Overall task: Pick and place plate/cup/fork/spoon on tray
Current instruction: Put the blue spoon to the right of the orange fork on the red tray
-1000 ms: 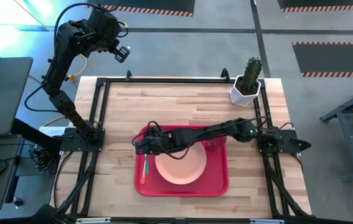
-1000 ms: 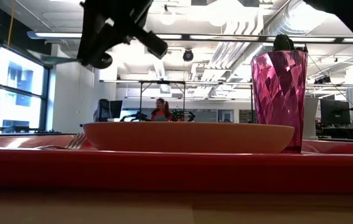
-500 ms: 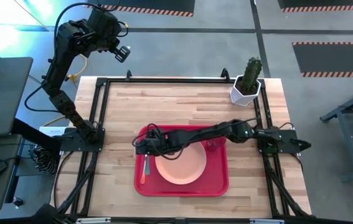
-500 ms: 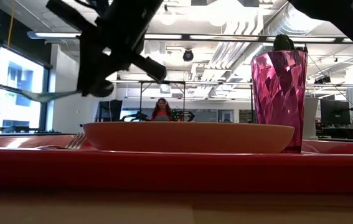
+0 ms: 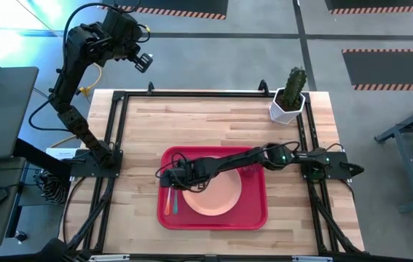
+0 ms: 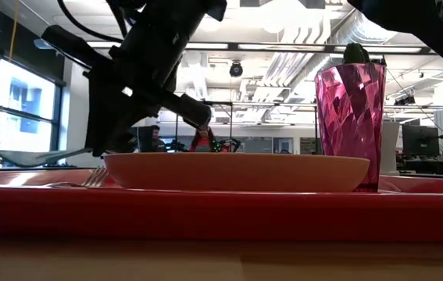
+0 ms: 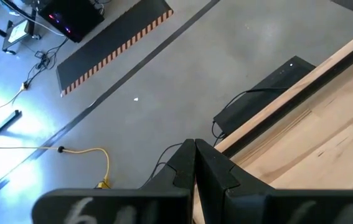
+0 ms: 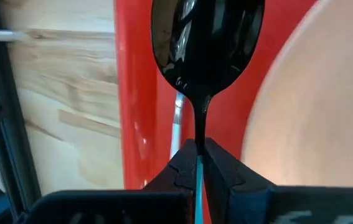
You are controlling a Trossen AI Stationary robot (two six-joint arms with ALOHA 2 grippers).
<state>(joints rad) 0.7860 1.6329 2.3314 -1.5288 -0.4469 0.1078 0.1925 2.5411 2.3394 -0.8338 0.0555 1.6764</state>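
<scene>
The red tray (image 5: pixel 257 215) lies mid-table with the peach plate (image 5: pixel 210 193) on its floor and the red-pink cup (image 5: pixel 250 172) standing at its far right. The orange-handled fork (image 5: pixel 167 202) lies along the tray's left side, and its tines show in the low view (image 6: pixel 88 179). My right gripper (image 5: pixel 172 182) reaches over the tray's left part and is shut on the teal-handled spoon (image 8: pixel 207 37). The spoon is above the fork, beside the plate. My left gripper (image 7: pixel 195 149) is shut, empty and raised beyond the table's far left corner. My right gripper pinches the spoon's teal handle (image 8: pixel 198 177) between its two fingers, close to the dark neck. The fingers slant down from the table's far right and cross the spoon. The bowl (image 6: pixel 30 156) sticks out ahead, about level, just above the tray's rim.
A white pot with a green cactus (image 5: pixel 288 102) stands at the table's far right corner. A black frame (image 5: pixel 122 94) runs around the wooden tabletop. Bare wood lies left, far and right of the tray.
My right gripper has gone down toward the tray's left part and a little toward the near edge, still shut on the spoon. The spoon has dropped from well above the plate to just over the tray's rim.
</scene>
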